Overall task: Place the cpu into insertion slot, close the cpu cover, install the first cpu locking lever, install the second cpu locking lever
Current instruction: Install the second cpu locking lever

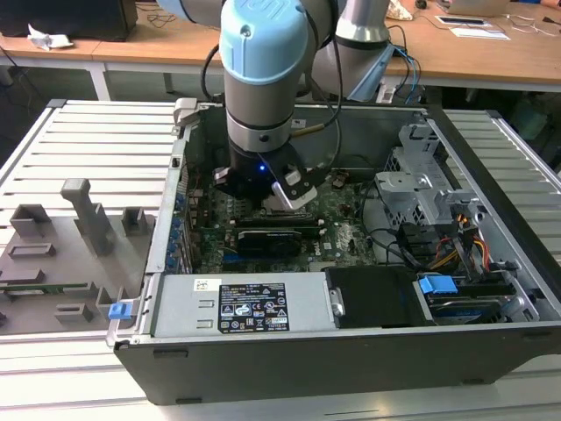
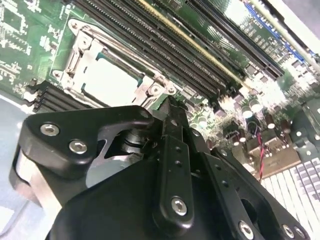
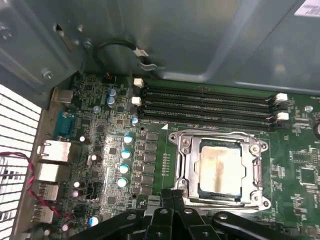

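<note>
Black-linked gripper (image 3: 172, 212) hangs just beside the thin silver frame cpu cover (image 3: 186, 165), which we see lying over the dull silver-grey cpu (image 3: 221, 170); it is shut and holds nothing

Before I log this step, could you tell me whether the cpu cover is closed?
Closed: the cpu cover lies flat over the seated cpu, framing it.

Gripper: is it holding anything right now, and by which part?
Nothing, by no part. The hand sits at the cpu cover's edge, with the cpu already seated.
</note>
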`<state>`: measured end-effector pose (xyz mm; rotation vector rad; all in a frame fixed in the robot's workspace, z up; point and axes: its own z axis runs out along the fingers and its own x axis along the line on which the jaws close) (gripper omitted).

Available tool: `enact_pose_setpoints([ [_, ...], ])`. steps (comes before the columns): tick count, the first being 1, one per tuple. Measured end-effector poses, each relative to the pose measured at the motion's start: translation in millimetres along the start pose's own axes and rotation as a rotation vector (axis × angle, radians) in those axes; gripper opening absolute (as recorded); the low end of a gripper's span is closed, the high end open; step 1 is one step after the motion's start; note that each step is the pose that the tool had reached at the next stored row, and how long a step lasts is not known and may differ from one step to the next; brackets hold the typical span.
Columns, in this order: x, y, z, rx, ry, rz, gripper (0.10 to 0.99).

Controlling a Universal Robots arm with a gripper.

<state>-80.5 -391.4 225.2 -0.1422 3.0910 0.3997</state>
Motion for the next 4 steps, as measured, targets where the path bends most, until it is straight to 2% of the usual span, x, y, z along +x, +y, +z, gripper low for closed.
enact_pose_setpoints([
  [1,-0.1,0.6,-2.2,0.0,0.0,0.0,0.106],
  [4,-0.1,0.7,-2.7,0.0,-0.0001,0.0,0.106],
])
